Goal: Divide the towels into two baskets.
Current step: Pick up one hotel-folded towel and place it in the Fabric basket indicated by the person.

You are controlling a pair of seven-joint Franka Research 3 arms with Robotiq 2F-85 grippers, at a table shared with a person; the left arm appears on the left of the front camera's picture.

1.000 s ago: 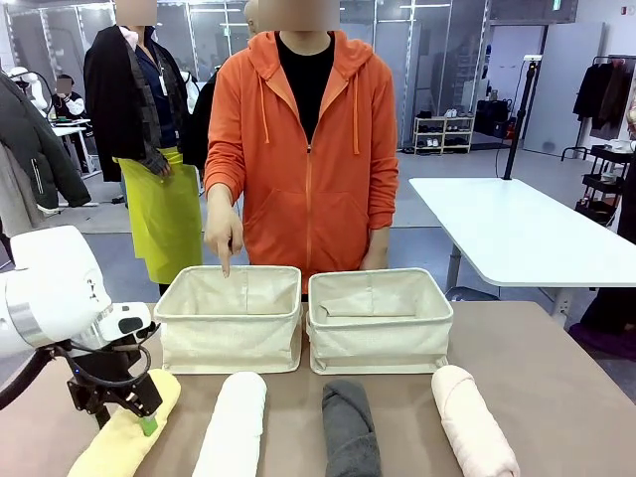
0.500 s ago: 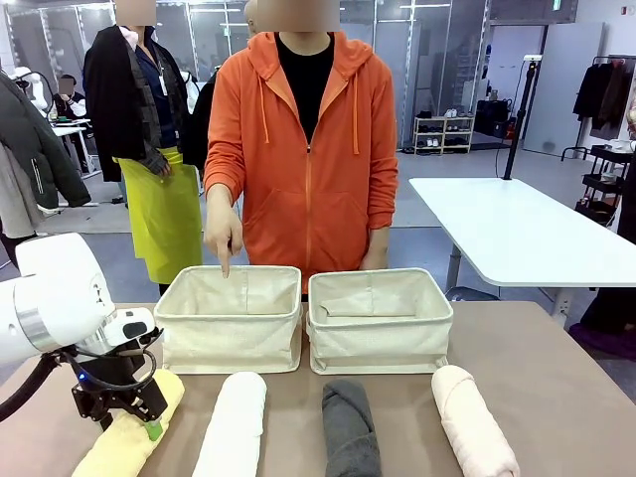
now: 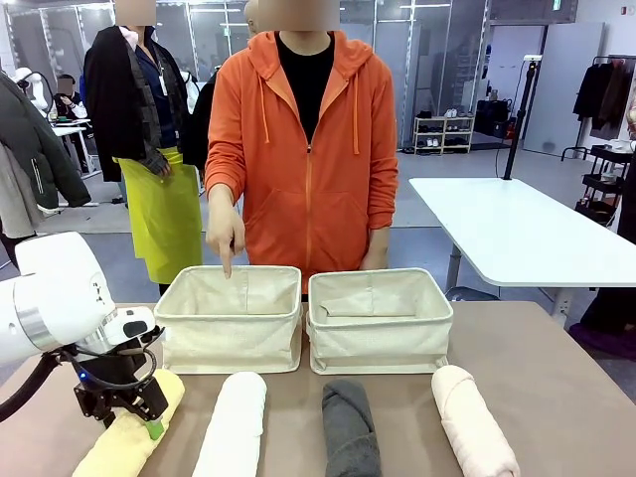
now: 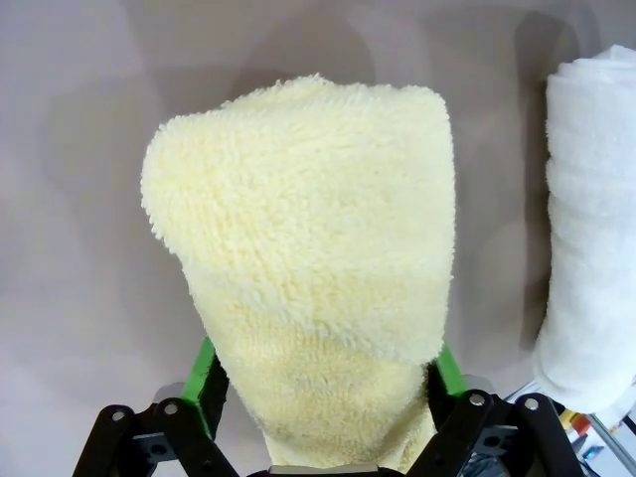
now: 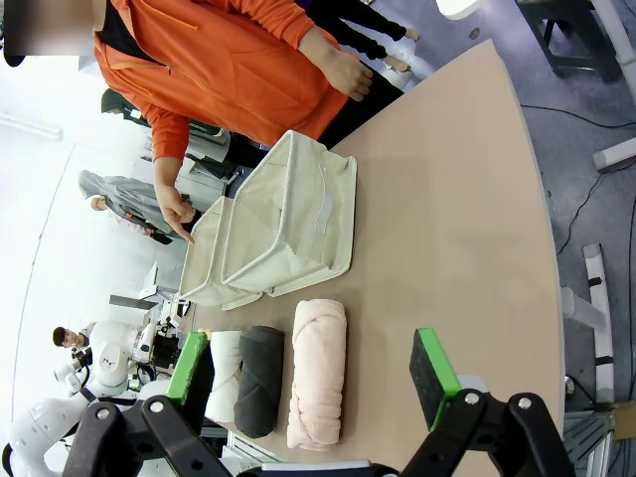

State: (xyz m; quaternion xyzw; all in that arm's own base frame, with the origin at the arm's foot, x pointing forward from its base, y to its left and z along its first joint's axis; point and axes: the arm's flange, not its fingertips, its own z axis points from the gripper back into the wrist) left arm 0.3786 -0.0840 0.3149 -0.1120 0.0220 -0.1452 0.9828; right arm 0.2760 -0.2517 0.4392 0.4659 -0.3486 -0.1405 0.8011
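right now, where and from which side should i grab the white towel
Probably grip the white towel at mid-length from above, jaws across its width: it lies flat as a long roll, with bare table gaps to the pale yellow towel and dark grey towel.

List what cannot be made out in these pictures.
- Front view: the near ends of the yellow towel and grey towel are cut off by the bottom edge.
- Front view: the floors of the two baskets are hidden by their near walls.
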